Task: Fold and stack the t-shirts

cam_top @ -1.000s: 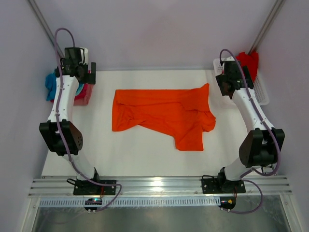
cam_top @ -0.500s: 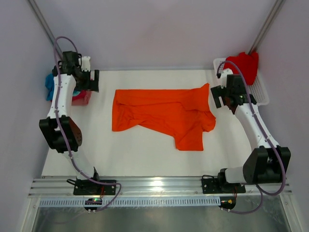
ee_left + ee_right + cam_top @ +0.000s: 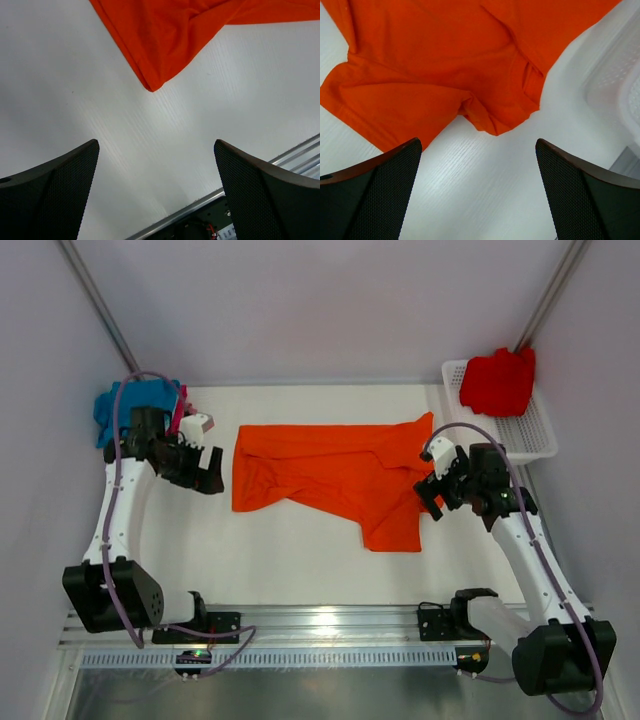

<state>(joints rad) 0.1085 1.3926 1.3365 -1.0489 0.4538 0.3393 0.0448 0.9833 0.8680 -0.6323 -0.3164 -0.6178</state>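
A bright orange t-shirt [image 3: 335,475] lies spread and rumpled across the middle of the white table. My left gripper [image 3: 212,472] hangs open just left of its left edge. In the left wrist view a corner of the orange t-shirt [image 3: 165,35] lies ahead of the open gripper [image 3: 155,143], apart from it. My right gripper [image 3: 428,495] stands open at the shirt's right edge. The right wrist view shows the orange t-shirt [image 3: 445,65] with its collar and a bunched fold just beyond the open gripper [image 3: 476,141]. Nothing is between either pair of fingers.
A red t-shirt [image 3: 497,380] sits in the white mesh basket [image 3: 530,435] at the back right. Teal-blue cloth [image 3: 135,405] and a strip of pink cloth [image 3: 180,408] lie bundled at the back left. A metal rail [image 3: 330,620] runs along the near edge.
Both arms have swung from the back corners forward and inward to the orange shirt's two sides. The cloth pile and the red shirt they covered now show. Both grippers stayed open.
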